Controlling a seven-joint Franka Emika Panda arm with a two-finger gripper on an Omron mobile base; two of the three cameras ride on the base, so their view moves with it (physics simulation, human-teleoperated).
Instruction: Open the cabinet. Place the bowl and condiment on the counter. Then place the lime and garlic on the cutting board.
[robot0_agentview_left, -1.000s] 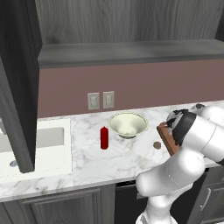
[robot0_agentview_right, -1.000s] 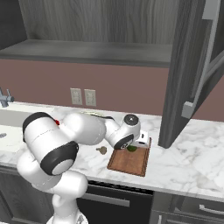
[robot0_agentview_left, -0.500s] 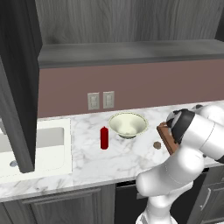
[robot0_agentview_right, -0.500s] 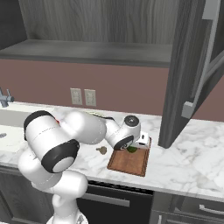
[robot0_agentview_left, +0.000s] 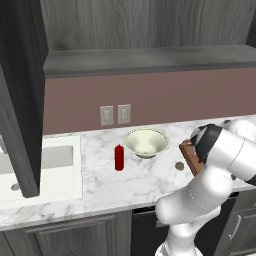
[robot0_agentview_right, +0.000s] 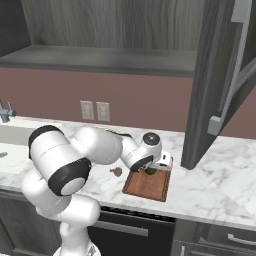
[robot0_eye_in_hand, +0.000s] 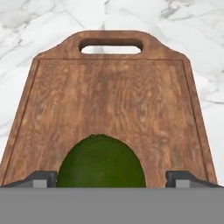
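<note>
Bottle (robot0_agentview_left: 119, 157) and bowl (robot0_agentview_left: 146, 142) are seen standing on the counter (robot0_agentview_left: 100, 185), left of the cutting board (robot0_agentview_right: 146, 184); the cabinet (robot0_agentview_right: 220, 85) is open. Garlic (robot0_agentview_right: 117, 171) lies on the marble just left of the board, not yet placed. Lime (robot0_eye_in_hand: 101, 162) rests on the board, between the fingers of the gripper (robot0_eye_in_hand: 111, 178), which are spread wide with a gap on the right side only, so nothing is gripped. Lime step judged done. Next: hand lifted clear, moved left to the garlic.

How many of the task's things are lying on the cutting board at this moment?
1. The lime lies on the cutting board, between the open fingers. The garlic sits on the counter left of the board. Nothing else seems hidden there.
</note>
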